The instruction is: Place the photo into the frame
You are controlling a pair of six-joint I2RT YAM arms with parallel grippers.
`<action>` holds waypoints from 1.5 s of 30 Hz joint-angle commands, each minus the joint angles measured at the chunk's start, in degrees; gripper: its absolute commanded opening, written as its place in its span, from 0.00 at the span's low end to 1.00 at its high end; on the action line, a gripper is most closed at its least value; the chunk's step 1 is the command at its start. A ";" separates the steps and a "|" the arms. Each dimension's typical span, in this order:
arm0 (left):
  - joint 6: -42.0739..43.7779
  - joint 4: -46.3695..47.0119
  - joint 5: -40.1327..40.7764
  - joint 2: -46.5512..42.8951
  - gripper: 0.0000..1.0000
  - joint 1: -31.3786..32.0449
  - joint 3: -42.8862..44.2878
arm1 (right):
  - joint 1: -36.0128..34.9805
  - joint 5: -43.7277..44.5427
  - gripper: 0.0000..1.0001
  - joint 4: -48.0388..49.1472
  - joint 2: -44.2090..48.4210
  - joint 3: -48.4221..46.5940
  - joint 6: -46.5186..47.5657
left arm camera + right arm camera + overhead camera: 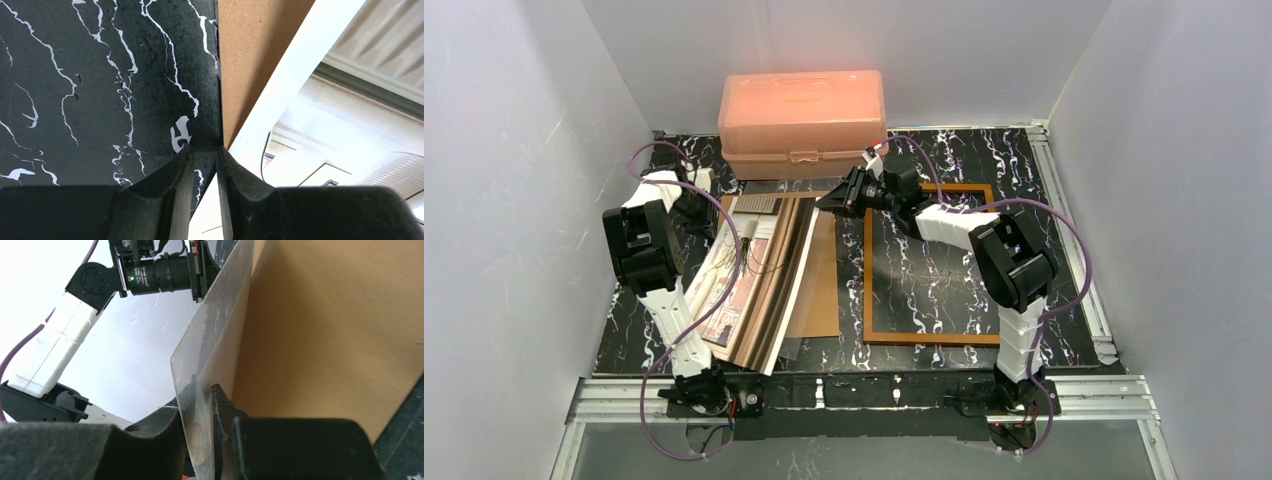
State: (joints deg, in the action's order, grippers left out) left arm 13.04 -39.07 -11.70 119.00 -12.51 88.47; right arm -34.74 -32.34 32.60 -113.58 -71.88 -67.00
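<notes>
**A:** What is your left hand doing?

**B:** My left hand (pixel 205 149) is pressed nearly together, pinching the white edge of the photo (pixel 345 120). From the fingertips the print runs up and off to one side, with its beige picture side towards my wrist camera. On the other side of that edge I see the brown backing board (pixel 250 55), and past it the black marbled bench (pixel 90 90).

**A:** And the right one?

**B:** My right hand (pixel 199 387) is closed down on the clear sheet (pixel 210 335). The sheet's edge stands between the two fingers and is tilted upward. The brown board fills the view just behind it.

**A:** Where does the photo lie overall?

**B:** From above, it is on the left half of the bench, bowed up off the surface and lying partly over the backing board. My left hand is at its left side. My right hand is by its far right corner, but what it grips is the clear sheet, not the print.

**A:** And the frame?

**B:** The frame (pixel 929 338) lies flat on the bench to the right of the board, under my right forearm. Bare bench shows inside its orange-brown border. The photo is not in it, and a strip of the board lies between the two. A pink plastic box (pixel 802 108) stands at the back of the bench, behind the far edges of the photo and the board.
</notes>
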 commanded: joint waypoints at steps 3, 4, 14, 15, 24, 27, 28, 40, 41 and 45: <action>-0.53 -4.85 -2.93 -1.31 0.22 0.58 0.09 | 4.36 -0.96 0.24 -8.88 6.98 -5.03 6.53; -0.67 -4.87 -2.99 -1.31 0.22 0.68 0.12 | 4.81 -0.60 0.23 -12.34 7.73 -6.08 8.68; -1.92 -6.32 -4.86 -2.20 0.22 1.25 1.64 | 10.09 3.59 0.15 -32.21 14.36 -12.27 22.29; -2.08 -7.15 -5.42 -2.46 0.23 1.24 2.49 | 10.52 3.90 0.15 -34.12 15.38 -13.12 23.33; -4.50 -16.25 -15.88 -8.69 0.63 1.67 13.63 | 11.07 7.18 0.10 -47.86 20.82 -23.85 33.87; -4.01 -19.31 -18.91 -10.92 0.69 3.27 15.94 | 11.10 9.05 0.10 -49.86 22.95 -28.22 37.23; -3.87 -20.29 -19.93 -11.50 0.70 3.73 16.48 | 11.10 10.00 0.10 -50.69 23.58 -30.33 38.23; -6.13 -23.85 -38.03 -17.98 0.98 7.51 21.29 | 11.12 11.62 0.07 -50.35 29.37 -35.45 40.54; -6.36 -23.55 -39.14 -18.15 0.99 7.92 20.98 | 11.13 10.97 0.07 -49.98 29.64 -35.40 40.02; -5.71 -21.24 -42.42 -19.21 0.98 8.29 19.28 | 11.25 7.06 0.06 -47.09 30.71 -35.01 35.52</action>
State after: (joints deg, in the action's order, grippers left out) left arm 7.16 -60.01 -46.85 102.98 -4.73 108.36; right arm -23.68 -21.43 -19.46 -84.84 -106.24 -27.38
